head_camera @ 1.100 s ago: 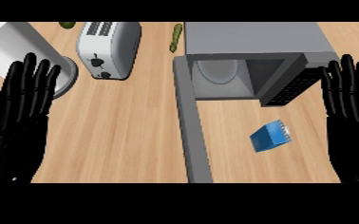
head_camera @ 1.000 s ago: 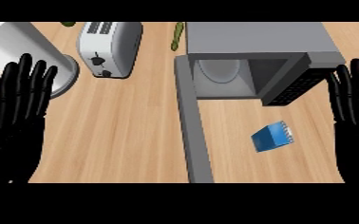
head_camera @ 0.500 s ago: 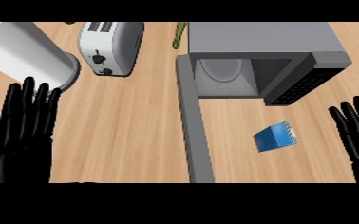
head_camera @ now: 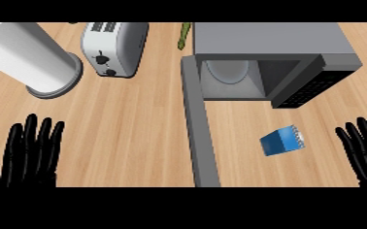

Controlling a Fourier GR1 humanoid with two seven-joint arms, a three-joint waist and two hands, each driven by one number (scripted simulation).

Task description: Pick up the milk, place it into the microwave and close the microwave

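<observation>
The milk [head_camera: 282,140] is a small blue carton lying on the wooden counter, in front of the microwave [head_camera: 272,58] and to the right of its door [head_camera: 198,126]. That door stands wide open, swung out toward me, and the grey cavity with its glass plate shows. My right hand [head_camera: 356,148] shows at the right edge, fingers straight and up, a little right of the milk and not touching it. At the lower left my left hand [head_camera: 30,155] is open too, far from the milk.
A silver toaster [head_camera: 113,46] stands at the back left of the microwave. A tall white cylinder [head_camera: 37,60] stands at the far left. A green vegetable [head_camera: 184,34] lies behind, between toaster and microwave.
Both hands have slid down toward the lower edge of the view and show less. The milk and the microwave door have not moved on the counter.
</observation>
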